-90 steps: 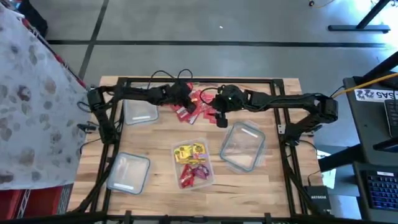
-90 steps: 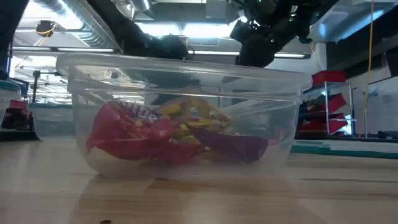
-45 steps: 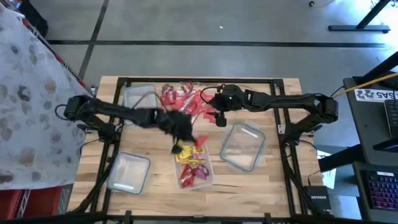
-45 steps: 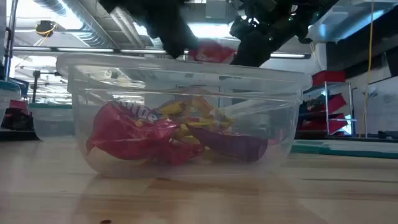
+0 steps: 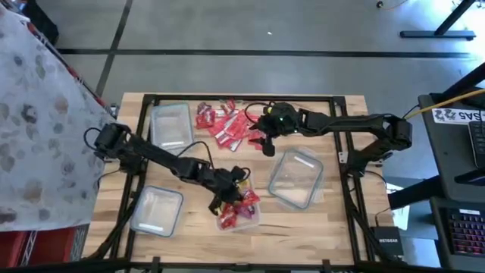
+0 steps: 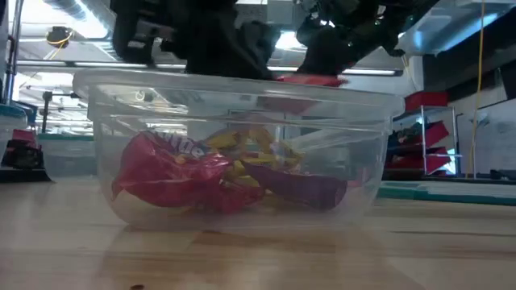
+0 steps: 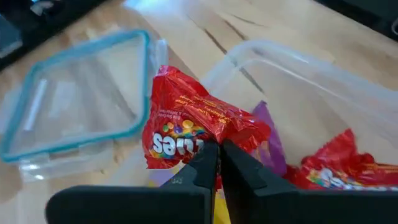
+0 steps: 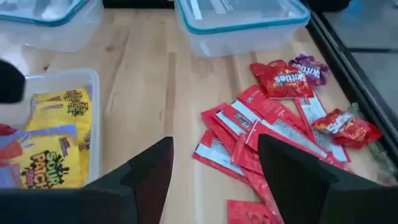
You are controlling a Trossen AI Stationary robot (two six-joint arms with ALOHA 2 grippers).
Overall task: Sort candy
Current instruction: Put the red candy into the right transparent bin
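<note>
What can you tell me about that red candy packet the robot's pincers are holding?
The red Skittles packet is a small, crinkled, glossy wrapper with white lettering and coloured dots. The left gripper has it pinched by one edge, fingers closed on it, above the open clear plastic tub that already holds more red, yellow and purple packets.

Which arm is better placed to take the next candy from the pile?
The right arm, probably. Its gripper hangs open beside the loose candy pile, empty. The left gripper is shut on a red candy pack over the open tub, away from the pile.
</note>
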